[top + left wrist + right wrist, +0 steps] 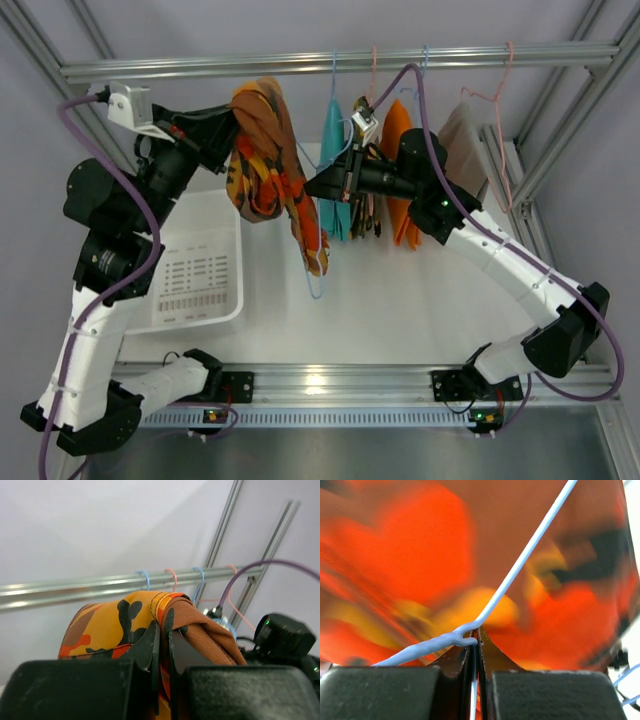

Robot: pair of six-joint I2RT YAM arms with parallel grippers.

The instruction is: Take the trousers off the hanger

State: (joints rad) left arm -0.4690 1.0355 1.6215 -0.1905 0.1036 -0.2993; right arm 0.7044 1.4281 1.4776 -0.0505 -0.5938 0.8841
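Note:
The patterned orange, red, yellow and brown trousers [270,170] hang bunched below the rail, one leg trailing down to the right. My left gripper [232,125] is shut on their top fold; the left wrist view shows the jaws [164,630] pinching the cloth [110,620]. My right gripper [318,187] is shut on the light blue wire hanger [316,292]. The right wrist view shows its jaws [477,640] closed on the wire [520,560], with the blurred patterned cloth [420,555] right behind. The plain teal trousers [333,150] hang just behind my right gripper.
A metal rail [330,62] crosses the back, with blue and pink hanger hooks on it. An orange garment [400,130] and a beige one [465,135] hang to the right. A white basket [200,265] sits on the table at left, below my left arm.

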